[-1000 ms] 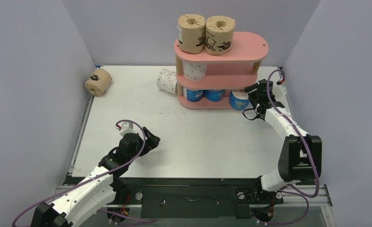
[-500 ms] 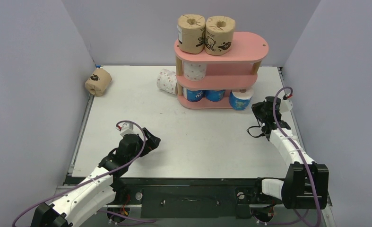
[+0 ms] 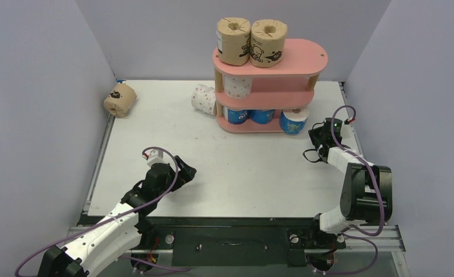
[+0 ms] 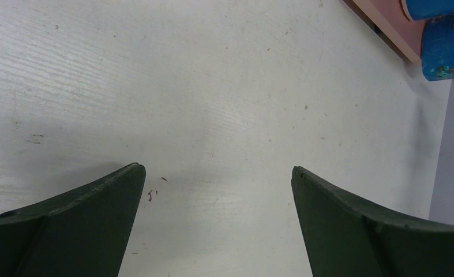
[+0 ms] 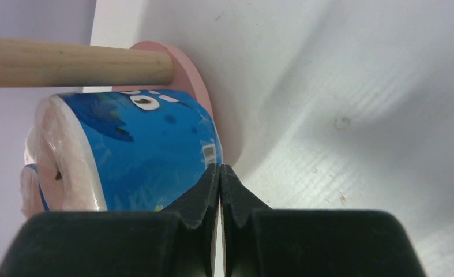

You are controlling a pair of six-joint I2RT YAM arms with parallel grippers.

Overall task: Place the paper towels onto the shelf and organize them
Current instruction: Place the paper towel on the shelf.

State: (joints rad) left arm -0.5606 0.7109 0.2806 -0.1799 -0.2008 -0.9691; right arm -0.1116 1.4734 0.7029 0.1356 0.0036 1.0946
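Far to my left a brown roll (image 3: 119,100) lies on its side at the left edge of the table (image 3: 241,173), close to the side wall (image 3: 40,86) and well apart from my left gripper (image 3: 186,172); that hand hangs low over the table near the front, fingers spread wide with nothing between them; open table runs from it up to the shelf (image 3: 305,62); a white dotted roll (image 3: 203,98) lies tipped on the table against the shelf's left end; two brown rolls (image 3: 233,40) stand side by side on the left of the top board; one dotted roll (image 3: 237,86) sits at the left of the middle tier; three blue rolls (image 3: 262,116) line the bottom tier, the rightmost blue roll (image 5: 126,150) beside a wooden post (image 5: 74,68); my right gripper (image 5: 220,170) sits just right of it, fingers pressed together on nothing, tips near the wrap, though I cannot tell if they touch; the table's right edge lies close behind this hand.
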